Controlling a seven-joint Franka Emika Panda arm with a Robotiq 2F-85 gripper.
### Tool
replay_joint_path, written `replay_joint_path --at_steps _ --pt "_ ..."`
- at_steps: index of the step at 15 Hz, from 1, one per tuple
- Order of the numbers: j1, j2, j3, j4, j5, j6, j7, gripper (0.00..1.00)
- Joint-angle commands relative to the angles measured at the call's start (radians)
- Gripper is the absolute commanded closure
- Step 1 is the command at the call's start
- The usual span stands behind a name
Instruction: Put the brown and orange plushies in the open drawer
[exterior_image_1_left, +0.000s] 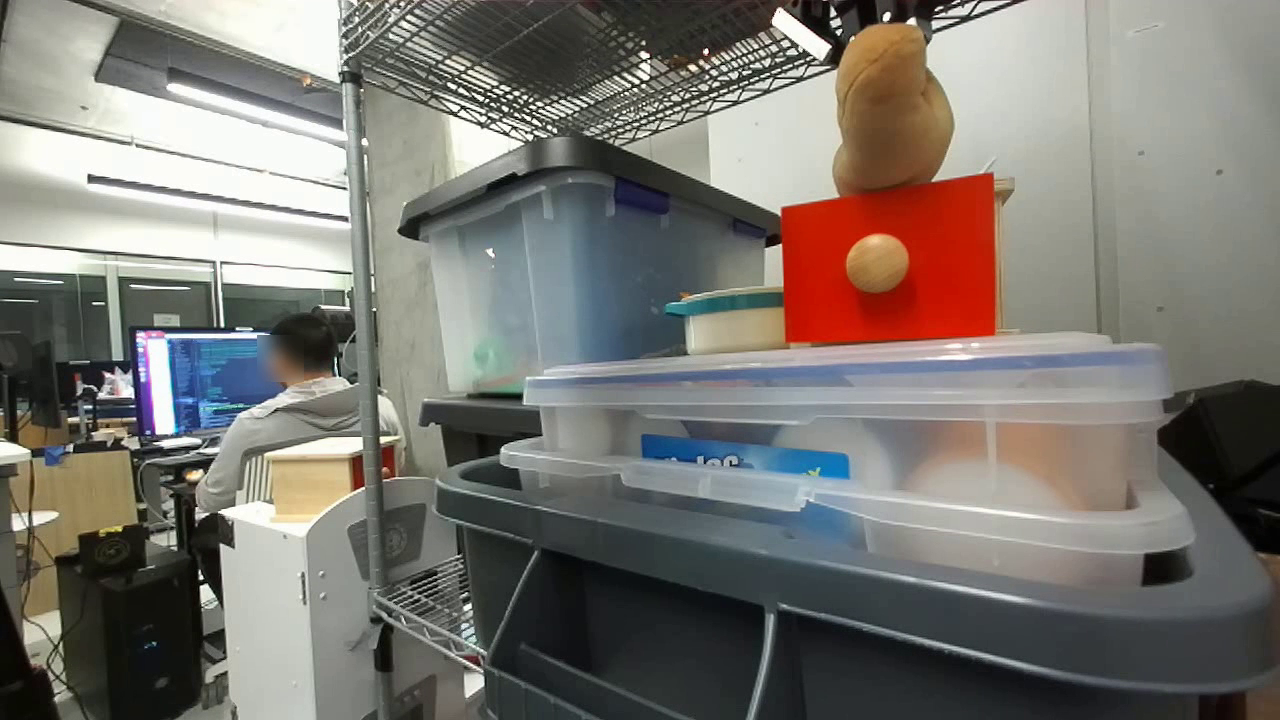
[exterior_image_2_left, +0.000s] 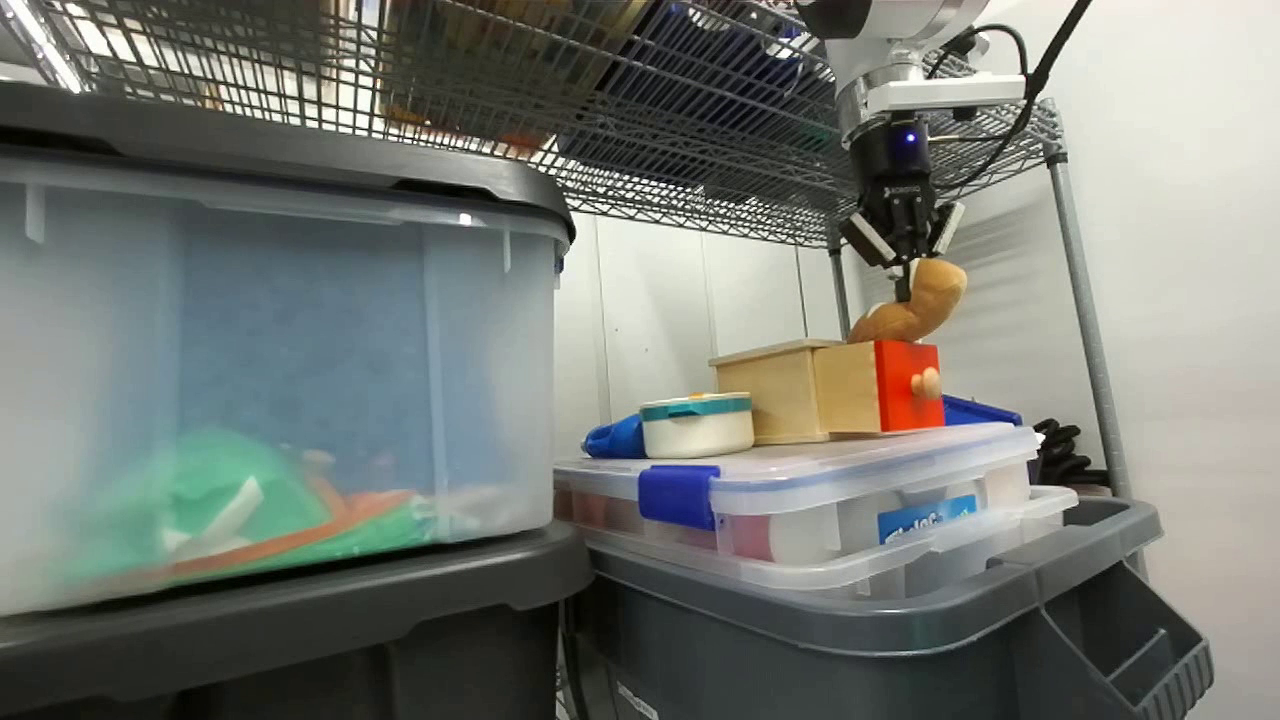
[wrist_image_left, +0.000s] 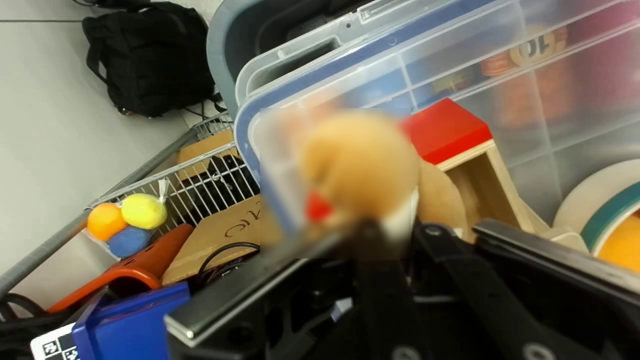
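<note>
One claw (wrist_image_left: 397, 232) gripping one brown plushie (exterior_image_2_left: 934, 297) over one open drawer (exterior_image_2_left: 892, 388)

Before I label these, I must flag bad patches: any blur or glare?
Wrist view: brown plushie partly blurred, in a straight-edged patch; both exterior views: it looks clear; in an exterior view: seated person's face blurred, ceiling light glaring.

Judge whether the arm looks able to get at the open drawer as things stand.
Probably yes: the fingers hold the brown plushie over the open drawer, whose top shows no cover, though the plushie may brush the red front.
</note>
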Motion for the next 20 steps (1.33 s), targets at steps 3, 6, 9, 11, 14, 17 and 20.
replay_joint_path --at_steps 3,6,9,11,14,17,20 --pt "0.007 0.032 0.002 0.052 0.000 -0.037 0.016 0.97" --pt "0.008 0.026 0.003 0.041 -0.002 -0.030 0.018 0.97" --pt "0.007 0.025 0.002 0.041 -0.002 -0.030 0.016 0.65" --pt "0.008 0.026 0.002 0.044 -0.002 -0.030 0.021 0.56" --pt "0.008 0.027 0.002 0.046 -0.003 -0.031 0.028 0.35" --pt "0.009 0.029 0.002 0.048 -0.002 -0.032 0.036 0.14" --pt "0.009 0.027 0.002 0.048 -0.003 -0.032 0.041 0.00"
